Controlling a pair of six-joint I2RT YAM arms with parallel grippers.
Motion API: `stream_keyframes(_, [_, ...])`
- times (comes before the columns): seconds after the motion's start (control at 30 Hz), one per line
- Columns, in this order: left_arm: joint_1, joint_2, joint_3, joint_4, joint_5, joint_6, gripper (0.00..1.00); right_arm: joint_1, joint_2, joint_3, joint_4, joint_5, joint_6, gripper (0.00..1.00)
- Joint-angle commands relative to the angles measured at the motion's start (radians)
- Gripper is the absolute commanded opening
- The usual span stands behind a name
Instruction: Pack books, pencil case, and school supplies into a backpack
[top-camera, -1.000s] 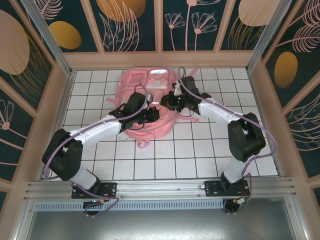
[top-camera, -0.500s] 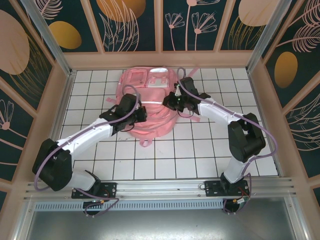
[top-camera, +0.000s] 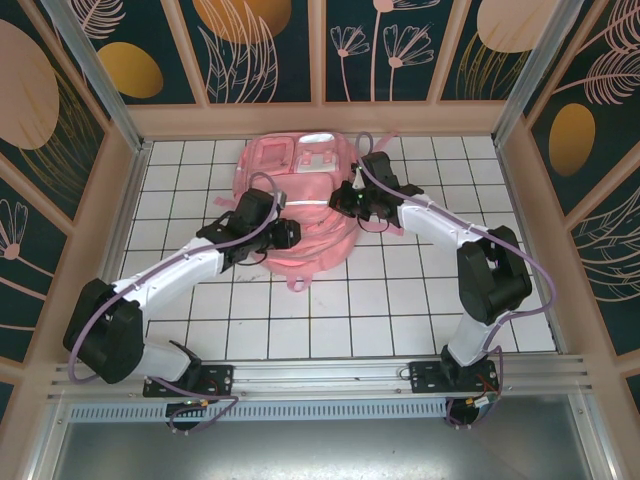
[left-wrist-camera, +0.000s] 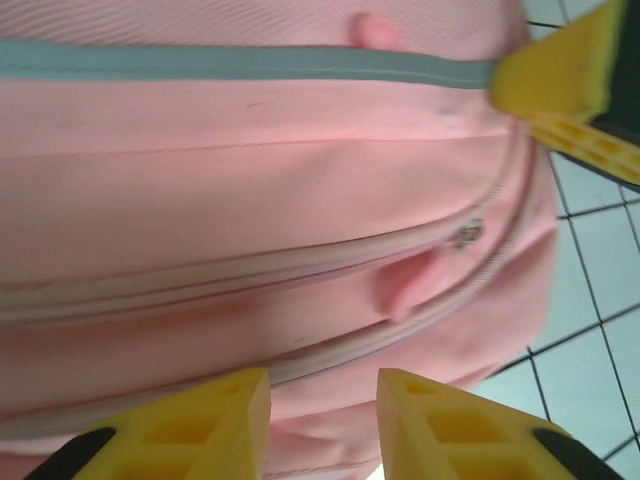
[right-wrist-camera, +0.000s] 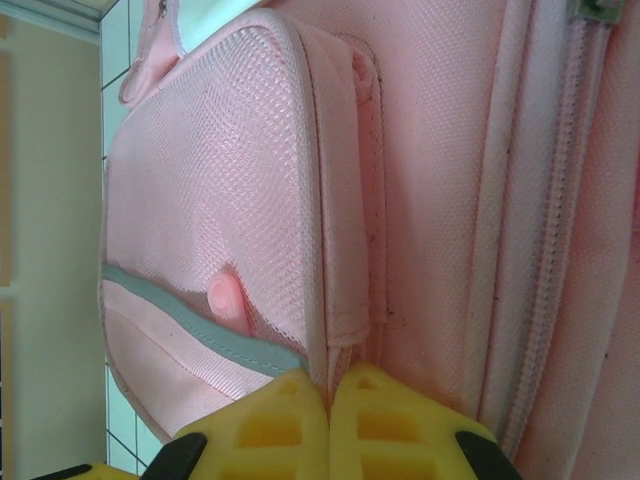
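Top external view: the pink backpack lies at the far middle of the white tiled surface, its centre showing between both arms.
Left wrist view: the left tool is released, its yellow fingers apart with nothing between them, close over the zip seams; the metal zip slider is too blurred to read. Right wrist view: the right tool is clenched at the mesh pocket edge; whether it pinches fabric cannot be told.
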Motion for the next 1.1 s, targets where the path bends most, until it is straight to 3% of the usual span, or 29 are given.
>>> stream_keyframes(0.0, [-0.014,0.049,0.065,0.032,0.031,0.049,0.36,-0.008,-0.050,0.018,0.067,-0.056,-0.003,0.02])
stream_keyframes(0.4, [-0.022,0.142,0.118,0.042,0.054,0.076,0.40,-0.015,-0.061,0.006,0.138,-0.145,0.051,0.01])
stream_keyframes(0.53, [-0.023,0.155,0.120,0.093,0.140,0.073,0.33,-0.015,-0.059,0.006,0.138,-0.150,0.056,0.01])
stream_keyframes(0.67, [-0.021,0.165,0.123,0.102,0.149,0.077,0.24,-0.015,-0.063,0.004,0.136,-0.146,0.055,0.00])
stream_keyframes(0.87, [-0.021,0.154,0.128,0.049,0.033,0.083,0.01,-0.016,-0.065,0.008,0.102,-0.092,0.042,0.00])
stream_keyframes(1.07, [-0.019,0.085,0.087,-0.079,-0.163,0.061,0.00,-0.034,-0.091,0.013,0.028,0.062,0.016,0.00])
